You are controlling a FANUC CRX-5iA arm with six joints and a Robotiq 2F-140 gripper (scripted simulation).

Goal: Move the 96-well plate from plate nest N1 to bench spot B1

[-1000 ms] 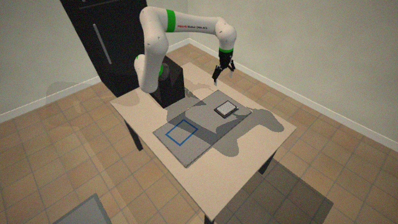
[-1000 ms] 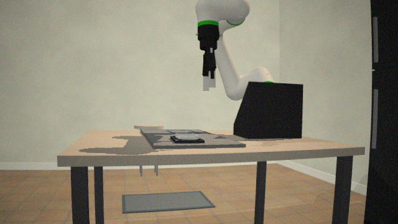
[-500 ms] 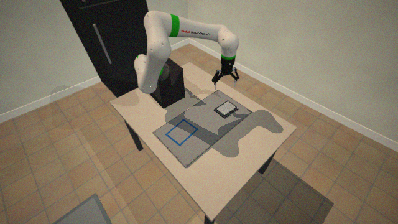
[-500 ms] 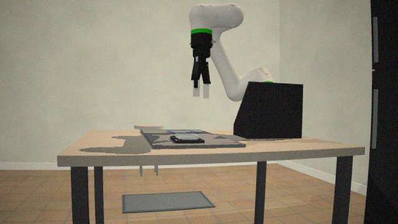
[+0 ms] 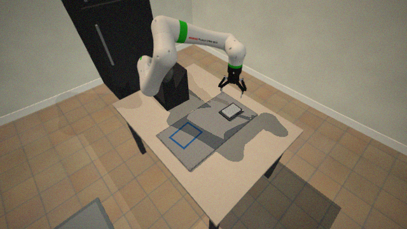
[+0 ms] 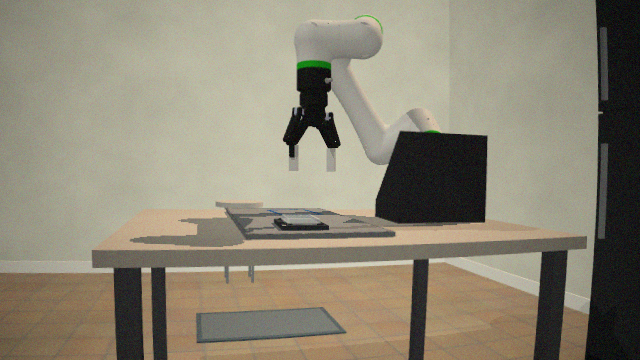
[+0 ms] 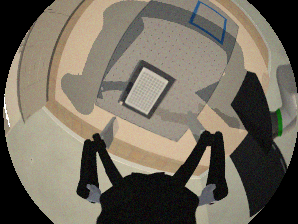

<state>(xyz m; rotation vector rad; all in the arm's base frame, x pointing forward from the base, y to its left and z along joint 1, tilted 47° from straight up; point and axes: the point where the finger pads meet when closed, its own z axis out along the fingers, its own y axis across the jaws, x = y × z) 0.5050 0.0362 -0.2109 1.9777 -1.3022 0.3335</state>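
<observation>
Nothing is moved yet: the 96-well plate (image 5: 231, 111) sits in its nest (image 5: 222, 115), well apart from the blue taped outline (image 5: 186, 135), while the gripper (image 6: 310, 164) (fingers spread wide, holding nothing) hangs high above the nest.

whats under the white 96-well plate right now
The white 96-well plate sits in a black plate nest on the grey deck. The nest's inside is hidden by the plate.
</observation>
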